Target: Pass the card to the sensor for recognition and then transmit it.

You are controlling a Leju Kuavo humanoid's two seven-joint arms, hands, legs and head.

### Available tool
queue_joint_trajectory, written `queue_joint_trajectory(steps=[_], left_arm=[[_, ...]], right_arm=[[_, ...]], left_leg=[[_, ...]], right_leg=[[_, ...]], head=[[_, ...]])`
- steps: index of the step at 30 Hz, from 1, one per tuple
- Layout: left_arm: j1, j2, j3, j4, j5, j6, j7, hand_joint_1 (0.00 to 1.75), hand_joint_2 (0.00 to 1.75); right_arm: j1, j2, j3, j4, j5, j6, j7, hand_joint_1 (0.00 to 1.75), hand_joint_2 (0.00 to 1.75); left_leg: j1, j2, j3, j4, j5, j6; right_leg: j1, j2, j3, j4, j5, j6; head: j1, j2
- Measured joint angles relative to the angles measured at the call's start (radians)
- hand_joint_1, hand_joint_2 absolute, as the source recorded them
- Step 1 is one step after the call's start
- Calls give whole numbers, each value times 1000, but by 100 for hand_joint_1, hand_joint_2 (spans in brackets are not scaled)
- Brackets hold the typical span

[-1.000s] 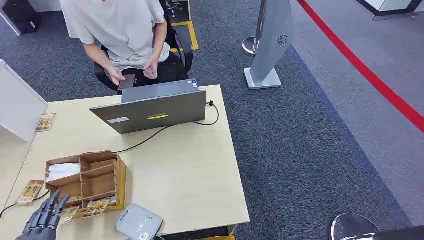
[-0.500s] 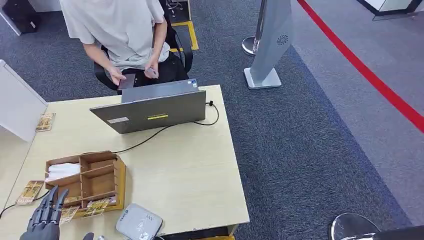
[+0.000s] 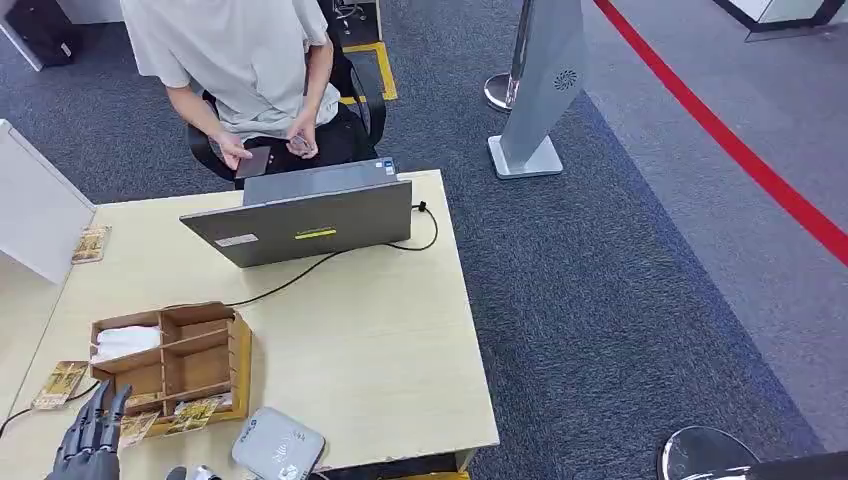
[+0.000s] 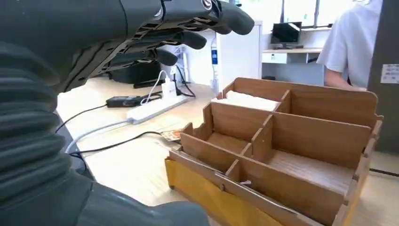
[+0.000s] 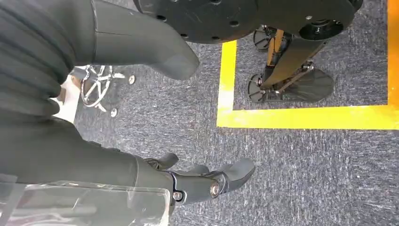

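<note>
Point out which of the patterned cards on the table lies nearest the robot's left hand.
The card at the near-left corner of the wooden organizer, right beside the left hand. The others lie farther away: one near the table's left edge, one far back, one further right along the organizer's near edge.

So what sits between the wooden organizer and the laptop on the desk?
Head view: bare desk between the wooden organizer and laptop, crossed by one black cable.

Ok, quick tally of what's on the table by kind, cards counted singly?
Cards: 4 — one far left, one left of the organizer, two along its near edge
Wooden organizer: 1
Laptop: 1
Grey sensor pad: 1
Total: 7
</note>
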Motion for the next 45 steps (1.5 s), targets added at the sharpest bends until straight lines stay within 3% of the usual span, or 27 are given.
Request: queue_joint_trajectory(steps=[22, 45], left_arm=[[-7, -58, 29, 106, 19, 55, -3, 0, 175], [-40, -130, 109, 239, 22, 65, -143, 0, 175]], right_arm=[[-2, 0, 0, 14, -3, -12, -11, 0, 175], [-31, -2, 29, 64, -47, -37, -37, 0, 175]], left_leg=[[0, 0, 0, 0, 0, 0], [0, 0, 0, 0, 0, 0]], right_leg=[[0, 0, 0, 0, 0, 0], [0, 0, 0, 0, 0, 0]], head=[[0, 0], [0, 0]])
